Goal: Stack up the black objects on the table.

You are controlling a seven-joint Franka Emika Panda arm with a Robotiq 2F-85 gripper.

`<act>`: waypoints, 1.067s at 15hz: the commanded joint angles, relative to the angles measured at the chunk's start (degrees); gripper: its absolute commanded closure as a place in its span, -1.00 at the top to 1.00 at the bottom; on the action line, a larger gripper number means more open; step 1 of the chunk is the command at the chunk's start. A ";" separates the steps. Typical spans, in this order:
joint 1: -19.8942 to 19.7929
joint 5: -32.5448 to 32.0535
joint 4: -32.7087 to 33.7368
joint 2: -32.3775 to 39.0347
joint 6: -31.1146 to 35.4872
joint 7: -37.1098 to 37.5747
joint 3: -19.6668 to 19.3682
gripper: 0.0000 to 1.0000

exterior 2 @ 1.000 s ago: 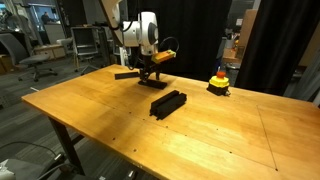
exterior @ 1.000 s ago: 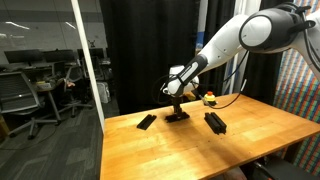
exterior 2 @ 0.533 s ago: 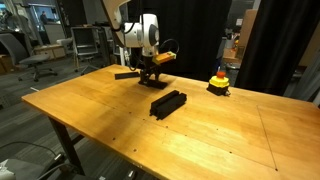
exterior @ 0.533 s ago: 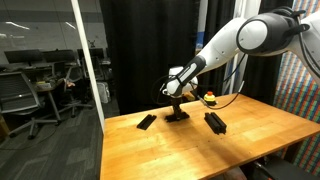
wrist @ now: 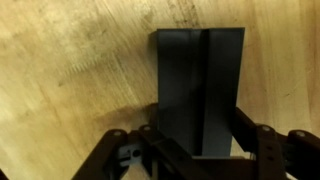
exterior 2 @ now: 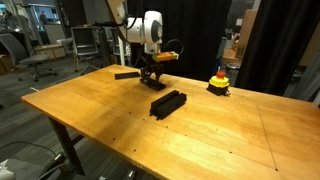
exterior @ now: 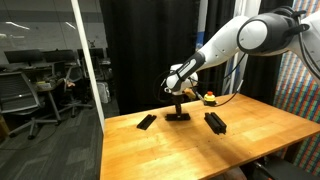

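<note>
The black slab (wrist: 200, 85) I'm working on lies flat on the table (wrist: 70, 70), toward its back edge, right under the gripper (wrist: 200, 150). In the wrist view it runs straight away from me, with a darker groove down its length. The fingers (wrist: 245, 135) stand on either side of its near end, about as wide apart as the slab itself. They're pinching it. In both exterior views the gripper (exterior: 177, 102) (exterior 2: 150, 74) points straight down at the slab (exterior: 178, 115) (exterior 2: 152, 83), which looks like it's resting on the wood. A thin flat bar (exterior: 146, 122) (exterior 2: 126, 74) lies apart on one side of it. A chunkier bar (exterior: 215, 122) (exterior 2: 168, 102) lies on the other side, closer to the middle of the table (exterior: 250, 140) (exterior 2: 200, 130). A small red-topped button thing (exterior: 209, 98) (exterior 2: 218, 82) sits by the back edge, clear of all three; any marking on it is too small to read. There's a black curtain (exterior: 140, 50) (exterior 2: 200, 30) behind the table. Off to one side are a white post (exterior: 88, 70) and some office chairs (exterior: 15, 95).
</note>
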 commanded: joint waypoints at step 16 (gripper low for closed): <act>-1.79 6.85 -18.79 -19.34 2.10 43.83 -6.68 -0.08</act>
